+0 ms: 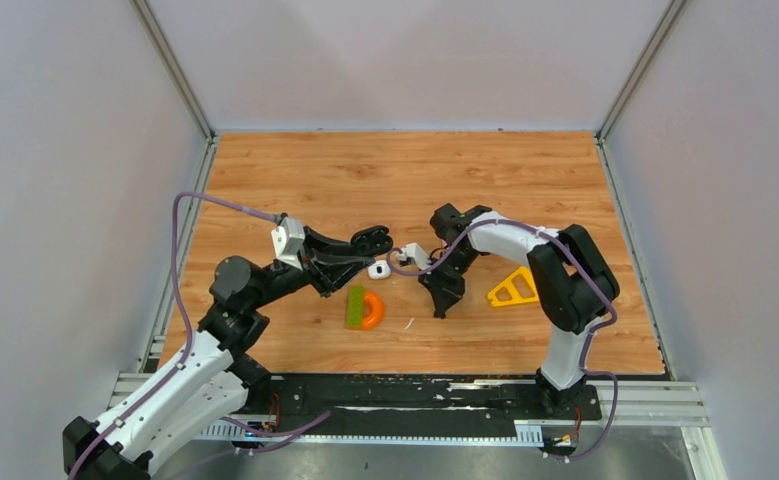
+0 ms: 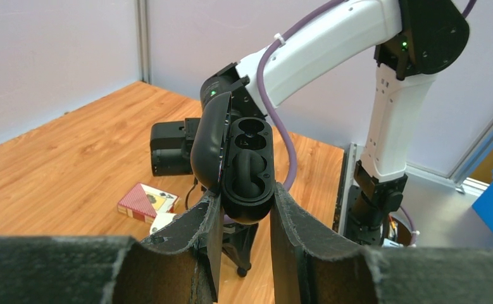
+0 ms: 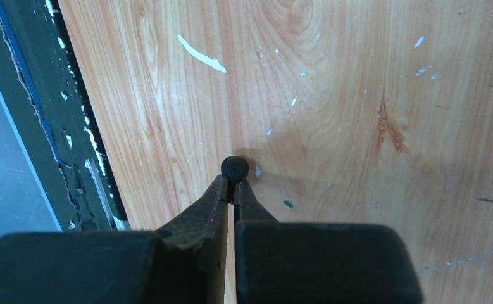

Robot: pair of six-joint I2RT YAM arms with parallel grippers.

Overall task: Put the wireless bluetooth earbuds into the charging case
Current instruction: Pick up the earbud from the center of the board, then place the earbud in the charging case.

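My left gripper [image 2: 247,197] is shut on the open black charging case [image 2: 249,166] and holds it off the table, cavities facing the camera. A black earbud-like shape [image 2: 247,166] fills its lower cavity; the upper one looks empty. In the top view the case [image 1: 371,240] sits left of the right arm. My right gripper [image 3: 233,187] is shut on a small black knobby earbud [image 3: 234,168] at its very tips, just above the wooden table. In the top view this gripper [image 1: 441,308] points down. A white case [image 1: 378,268] lies under the black one. The white earbuds are not visible.
An orange and green block [image 1: 363,308] and a yellow triangle piece [image 1: 513,288] lie near the front. A thin white sliver [image 3: 200,54] lies on the wood. A red playing-card box [image 2: 145,201] lies behind the left fingers. The black base rail [image 3: 54,126] runs beside the right gripper.
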